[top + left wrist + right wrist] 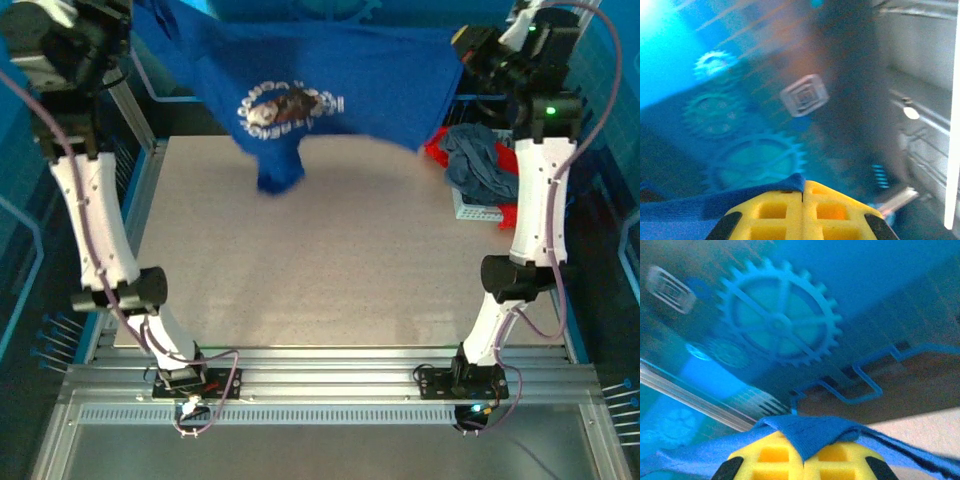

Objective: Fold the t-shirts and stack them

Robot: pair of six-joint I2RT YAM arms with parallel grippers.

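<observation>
Left gripper (802,195): yellow jaws closed against each other at the bottom centre of the left wrist view. An edge of the blue t-shirt (340,55) is pinched at their seam, and the cloth trails off to the lower left.
Right gripper (804,447): jaws closed at the bottom centre of the right wrist view. A fold of the same blue cloth is clamped between the tips and lies over them.
Held item, position: the shirt hangs between the two raised grippers across the upper part of the top view, above the far edge of the table (330,280).
Held item, appearance: royal-blue cloth, spread wide but not flat. The chest graphic (290,103), black and white, faces the camera at centre left. A bunched tail droops below it towards the tabletop; whether it touches cannot be told.
Other garments: the grey t-shirt (482,160) lies crumpled in the basket (470,208) at the right edge of the table, with the red t-shirts (437,150) showing at its rim.
Work done: judged as very little. No folded shirt and no stack is on the tabletop.
Work left: lay the blue shirt flat, fold it, then fold the basket's contents and stack every piece.
Stage estimate: early, first garment in hand and unfolded.
</observation>
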